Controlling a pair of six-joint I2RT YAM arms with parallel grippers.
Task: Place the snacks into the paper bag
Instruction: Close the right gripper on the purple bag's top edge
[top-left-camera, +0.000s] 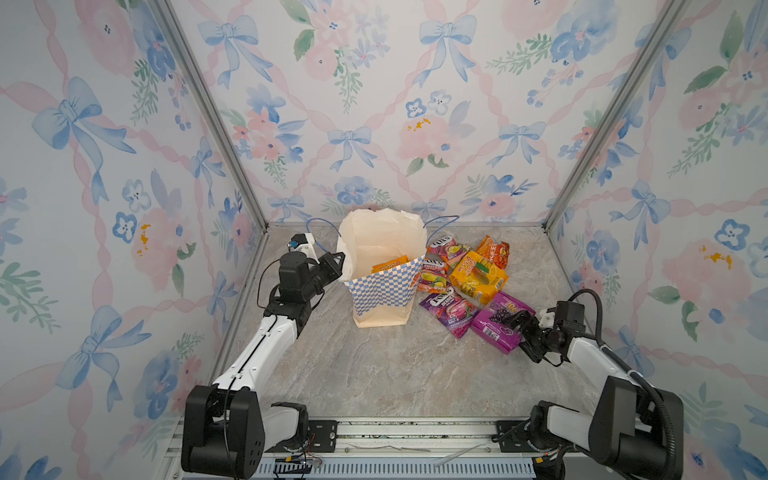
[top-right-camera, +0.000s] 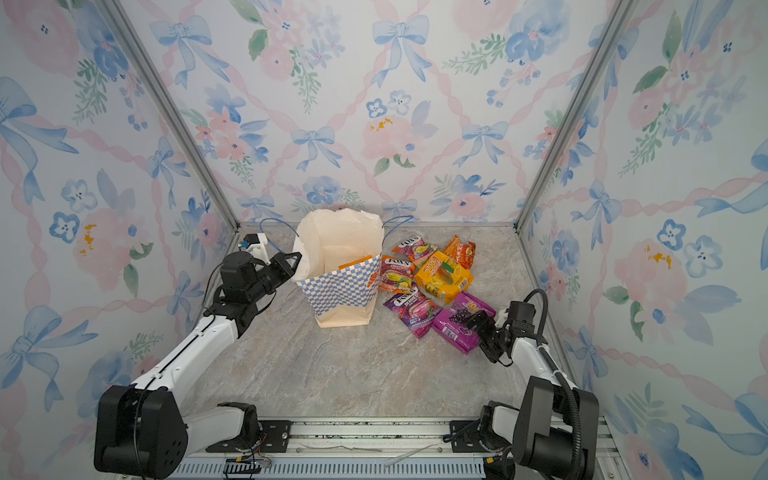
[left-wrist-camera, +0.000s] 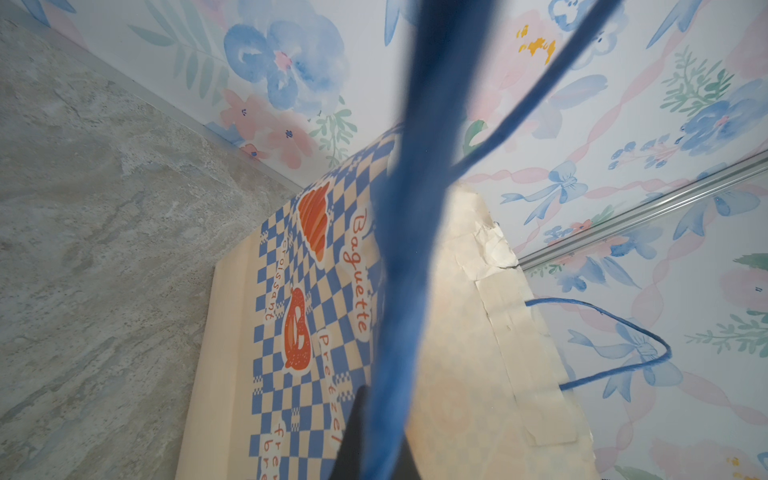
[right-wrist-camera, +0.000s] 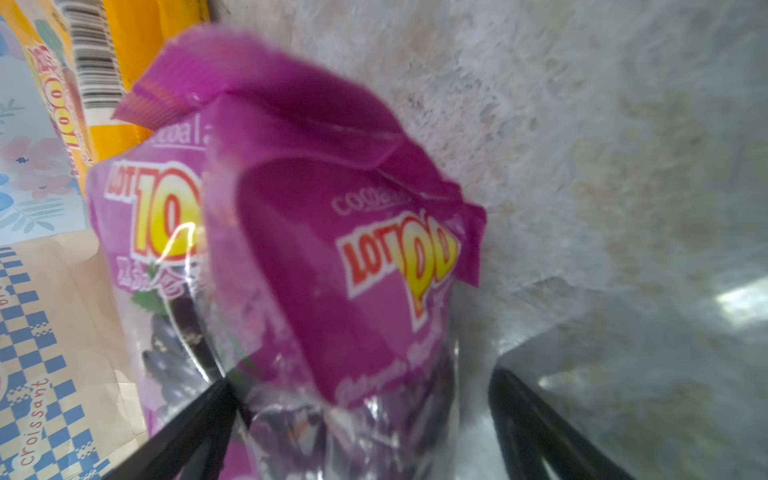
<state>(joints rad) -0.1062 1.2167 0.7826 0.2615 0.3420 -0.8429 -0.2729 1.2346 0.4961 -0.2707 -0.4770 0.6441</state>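
Floral wallpaper (top-left-camera: 374, 104) with blue bows and pink ribbons on three sides. Grey stone-patterned desk (top-left-camera: 374, 374). Aluminium posts (top-left-camera: 216, 124) in the back corners. Soft, even light.

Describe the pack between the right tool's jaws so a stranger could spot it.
Find the tall checkered paper bag; snack packets lie piled to its right. Nearest the robot in that pile, at the open right tool, lies the grape pack: the only solid magenta one, with dark grapes.
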